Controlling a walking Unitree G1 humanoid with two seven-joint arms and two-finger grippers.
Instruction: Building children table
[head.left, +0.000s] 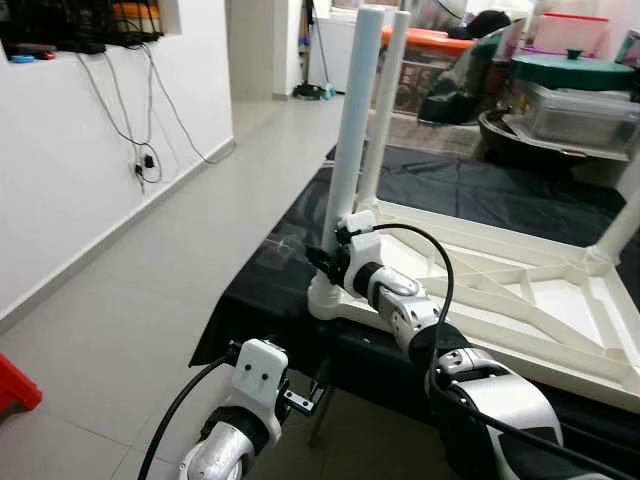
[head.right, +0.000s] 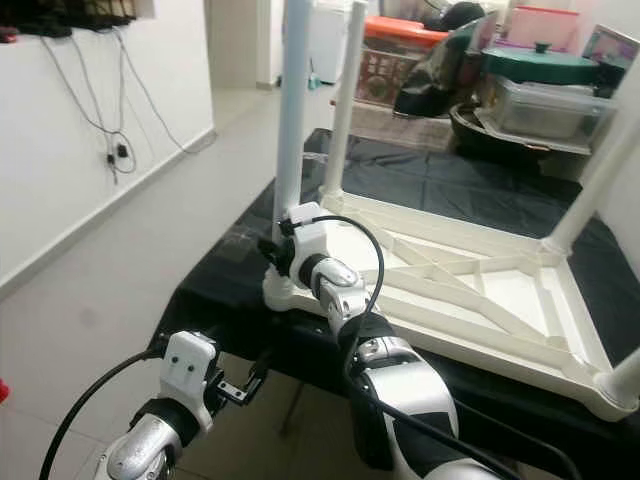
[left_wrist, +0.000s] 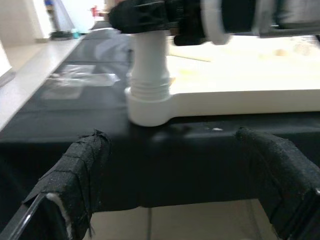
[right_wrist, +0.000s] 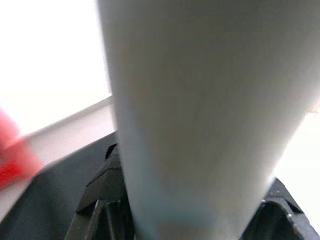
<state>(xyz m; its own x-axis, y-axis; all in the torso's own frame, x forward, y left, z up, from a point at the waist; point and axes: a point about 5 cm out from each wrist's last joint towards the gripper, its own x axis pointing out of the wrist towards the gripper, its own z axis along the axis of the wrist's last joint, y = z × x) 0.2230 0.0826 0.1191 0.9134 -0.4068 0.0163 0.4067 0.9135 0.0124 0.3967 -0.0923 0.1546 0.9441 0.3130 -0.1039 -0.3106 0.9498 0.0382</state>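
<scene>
A white plastic children's table (head.left: 520, 290) lies upside down on a black cloth (head.left: 470, 190) spread over a low surface, its ribbed underside facing up and its legs pointing toward the ceiling. The right gripper (head.left: 328, 262) reaches in from the near side and clamps the nearest leg (head.left: 352, 130) just above the corner socket (head.left: 325, 300) where that leg stands upright; its black fingers are closed around the tube, and in the right wrist view the pale leg (right_wrist: 200, 110) runs straight between the finger bases. A black cable (head.left: 440, 270) loops from the right wrist over the table frame. A second leg (head.left: 385, 100) stands upright just behind the gripped one at the far corner, and part of another leg (head.left: 620, 225) rises at the right edge of the table. The left gripper (head.left: 300, 398) hangs lower, in front of the edge of the cloth and apart from the table, with its jaws spread wide and holding nothing; the left wrist view shows its two padded fingers (left_wrist: 80, 175) set far apart, looking at the socket (left_wrist: 147, 107) and the base of the gripped leg. Pale floor tiles (head.left: 130, 290) stretch to the left, where a white wall (head.left: 70, 150) carries hanging cords (head.left: 140, 130). Storage bins and a green-lidded pot (head.left: 572, 70) stand beyond the cloth.
</scene>
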